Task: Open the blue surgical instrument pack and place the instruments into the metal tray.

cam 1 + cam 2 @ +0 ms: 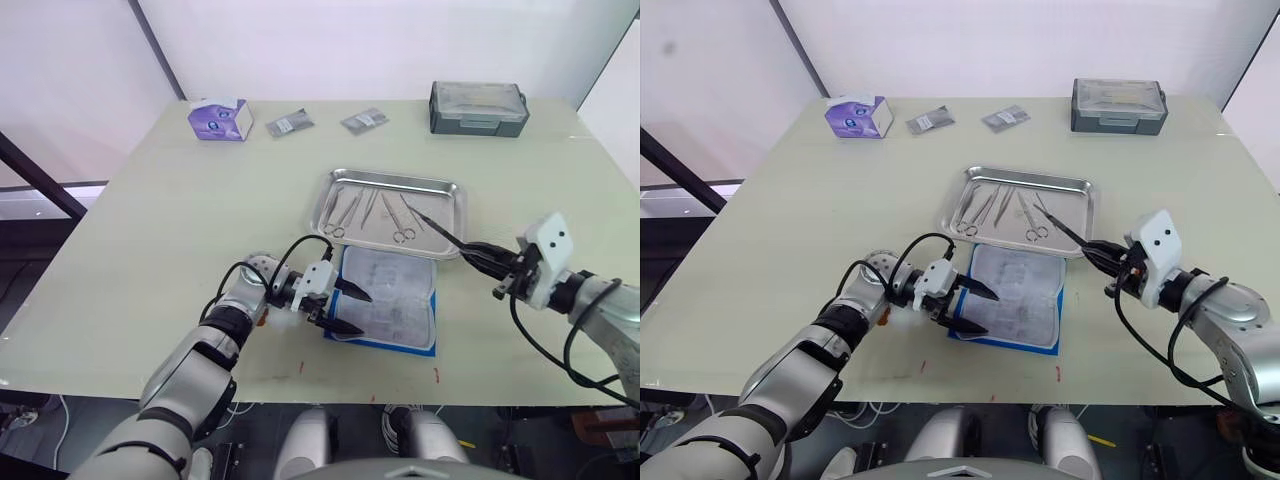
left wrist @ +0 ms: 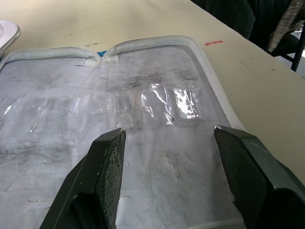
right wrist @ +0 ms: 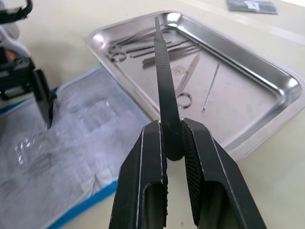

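Instruments point(image 1: 372, 212) mostly lie in the metal tray point(image 1: 452, 187) mid-desk, while the right gripper point(image 3: 172, 140), clamped on a last dark tool point(image 3: 163, 81), aims it trayward, and the spread, empty left gripper point(image 1: 343, 308) pins the opened blue surgical instrument pack point(image 1: 395, 300) flat.

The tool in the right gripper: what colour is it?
Black, a slim tool pinched in the right gripper; clearest in the right wrist view.

bright, even light | soft shadows | glare on metal tray point(image 1: 449, 190)

Head stereo pair looking down over table point(image 1: 150, 220), wrist cameras close, right wrist and head views sharing metal tray point(image 3: 267, 71)
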